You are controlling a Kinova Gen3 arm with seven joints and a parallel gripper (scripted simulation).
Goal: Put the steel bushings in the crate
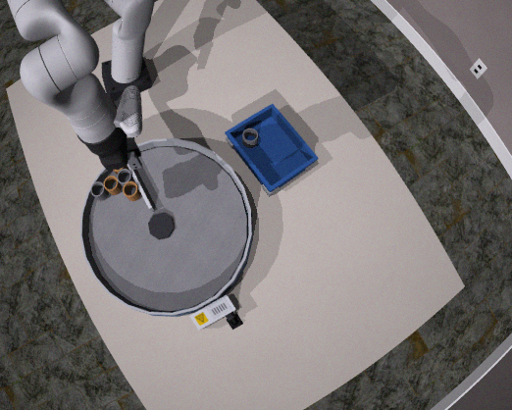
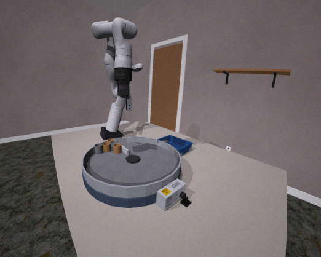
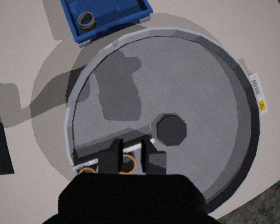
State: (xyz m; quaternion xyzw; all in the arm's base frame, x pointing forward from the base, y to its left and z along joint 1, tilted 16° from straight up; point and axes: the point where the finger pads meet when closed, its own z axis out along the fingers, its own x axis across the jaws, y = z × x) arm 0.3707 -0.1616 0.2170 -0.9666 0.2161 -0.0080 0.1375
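The crate (image 1: pixel 293 175) (image 2: pixel 187 149) (image 3: pixel 111 28) is blue and holds one steel bushing (image 1: pixel 250 143) (image 3: pixel 86 27) in a corner. On the turning table (image 1: pixel 199 255) (image 2: pixel 128 187) (image 3: pixel 201 90), a tight cluster stands near the rim: a steel bushing (image 1: pixel 98 195) (image 2: pixel 98 149) at the outer end, another steel bushing (image 1: pixel 125 182) among copper ones, and copper bushings (image 1: pixel 112 191) (image 2: pixel 117 149). A third copper bushing (image 2: pixel 110 140) is mostly hidden in the top view. My gripper (image 1: pixel 132 164) (image 2: pixel 128 106) (image 3: pixel 132 150) is partly open and empty, high above the cluster; a copper bushing shows below between the fingers in the wrist view.
A thin white bar (image 1: pixel 142 186) (image 2: pixel 123 149) (image 3: pixel 86 165) stands on the turning table beside the cluster, reaching toward the dark hub (image 1: pixel 161 226) (image 2: pixel 133 158) (image 3: pixel 171 130). A raised rim surrounds the disc. A white labelled box (image 1: pixel 220 308) (image 2: pixel 171 195) (image 3: pixel 256 87) adjoins the rim.
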